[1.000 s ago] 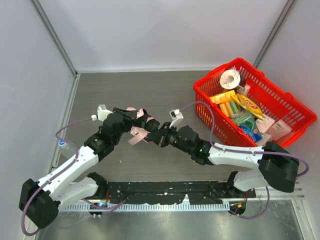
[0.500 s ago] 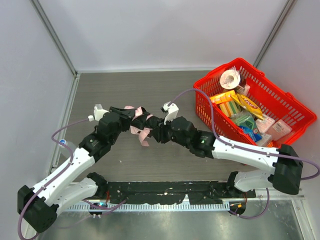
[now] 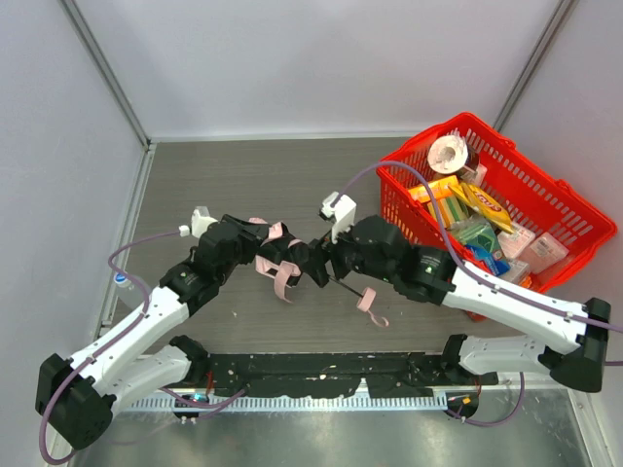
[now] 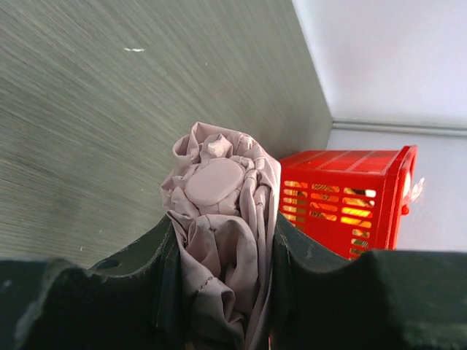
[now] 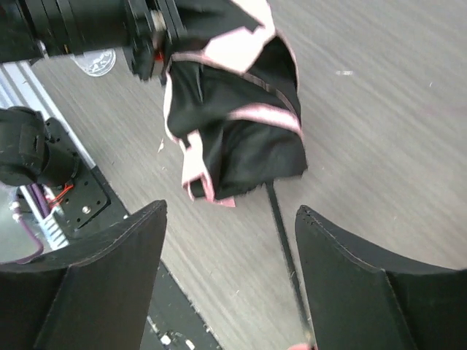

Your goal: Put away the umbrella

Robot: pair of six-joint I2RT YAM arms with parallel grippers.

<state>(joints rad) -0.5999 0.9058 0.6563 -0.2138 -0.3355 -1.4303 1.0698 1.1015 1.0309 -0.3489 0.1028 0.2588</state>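
Note:
The umbrella (image 3: 265, 264) hangs between the two arms, well above the table. My left gripper (image 3: 285, 255) is shut on its bunched pale pink fabric (image 4: 219, 219), which fills the gap between the black fingers. Seen from the right wrist, the canopy (image 5: 233, 124) is black inside with pink edges. A thin black shaft (image 5: 284, 240) runs from it down to the small pink handle (image 3: 367, 299), whose wrist loop (image 3: 379, 319) dangles above the table. My right gripper (image 3: 325, 267) (image 5: 230, 211) stands open over the shaft, touching nothing.
A red basket (image 3: 419, 141) full of packets and a tape roll stands at the far right, also seen as the red basket (image 4: 343, 204) past the umbrella. A black rail (image 3: 321, 375) runs along the near edge. Grey walls close in the table.
My right gripper has gone from shut to wide open and drawn back to the right. The shaft, handle and loop now show stretched out toward the near right. The left gripper keeps its hold.

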